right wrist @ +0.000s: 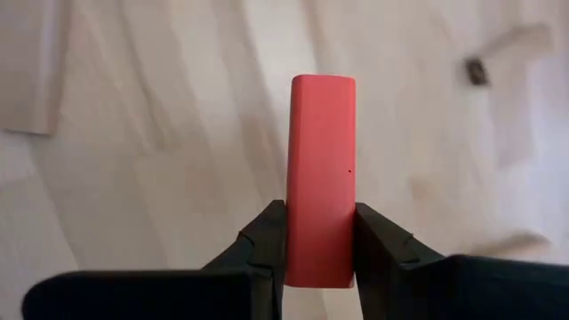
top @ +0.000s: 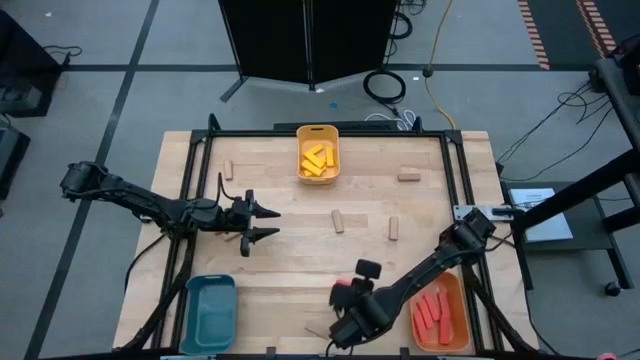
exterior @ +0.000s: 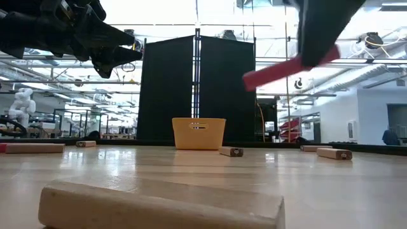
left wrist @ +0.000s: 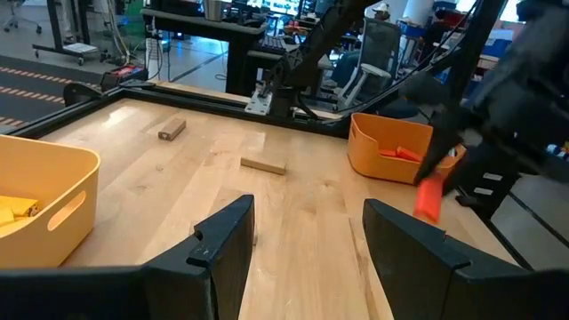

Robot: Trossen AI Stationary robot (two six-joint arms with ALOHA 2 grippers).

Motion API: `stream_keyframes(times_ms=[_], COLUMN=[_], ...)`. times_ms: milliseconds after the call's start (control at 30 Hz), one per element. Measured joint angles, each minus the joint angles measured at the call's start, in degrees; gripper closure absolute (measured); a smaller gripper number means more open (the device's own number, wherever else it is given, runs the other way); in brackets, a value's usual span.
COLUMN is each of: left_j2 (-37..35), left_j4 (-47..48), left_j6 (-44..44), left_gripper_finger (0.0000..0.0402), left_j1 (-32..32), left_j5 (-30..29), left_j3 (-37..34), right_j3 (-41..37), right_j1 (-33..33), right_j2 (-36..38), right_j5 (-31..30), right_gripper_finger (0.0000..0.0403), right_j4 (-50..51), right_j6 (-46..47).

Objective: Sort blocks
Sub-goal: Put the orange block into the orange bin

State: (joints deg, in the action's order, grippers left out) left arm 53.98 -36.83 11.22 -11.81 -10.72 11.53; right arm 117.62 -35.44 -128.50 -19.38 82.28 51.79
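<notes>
With the right gripper (right wrist: pixel 320 240) clamped on a red block (right wrist: pixel 320 178) just beside the orange tray (top: pixel 455 345), I'd swing over the tray's red blocks, lower, then release. Left gripper (top: pixel 270 223) waits well away, fingers apart.

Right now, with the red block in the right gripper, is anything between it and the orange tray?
Nothing visible blocks it. The right gripper holds the red block above the table, beside the orange tray, which already holds red blocks. The stretch between them looks bare; only that arm's own forearm hangs over it.
</notes>
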Motion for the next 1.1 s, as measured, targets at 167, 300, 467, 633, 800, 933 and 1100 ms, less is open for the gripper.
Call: stream_keyframes(times_ms=[167, 300, 467, 633, 800, 933, 1100], left_j2=[0.0, 0.0, 0.0, 0.0, 0.0, 0.0, 0.0], left_j4=[0.0, 0.0, 0.0, 0.0, -0.1, -0.1, -0.5], left_j6=[0.0, 0.0, 0.0, 0.5, 0.5, 0.5, 2.9], left_gripper_finger=[0.0194, 0.0194, 0.0194, 0.0194, 0.0194, 0.0194, 0.0194], left_j1=[0.0, 0.0, 0.0, 0.0, 0.0, 0.0, 0.0], left_j5=[0.0, 0.0, 0.0, 0.5, 3.3, 3.3, 4.6], left_j3=[0.0, 0.0, 0.0, 0.0, 0.0, 0.0, 0.0], right_j3=[3.8, 3.8, 3.8, 3.8, 2.9, -3.1, -15.3], right_j1=[-0.4, -0.7, -1.7, -3.7, -6.5, -9.2, -13.4], right_j2=[0.2, 1.1, 2.6, 5.0, 7.4, 11.4, 17.6], right_j5=[4.4, 9.5, 12.4, 13.8, 13.8, 13.8, 15.0], right_gripper_finger=[0.0338, 0.0337, 0.0338, 0.0338, 0.0338, 0.0338, 0.0338], right_j4=[8.0, 7.8, 7.8, 7.8, 7.6, 7.7, 7.7], right_j6=[5.1, 7.1, 10.6, 18.4, 27.5, 37.7, 53.5])
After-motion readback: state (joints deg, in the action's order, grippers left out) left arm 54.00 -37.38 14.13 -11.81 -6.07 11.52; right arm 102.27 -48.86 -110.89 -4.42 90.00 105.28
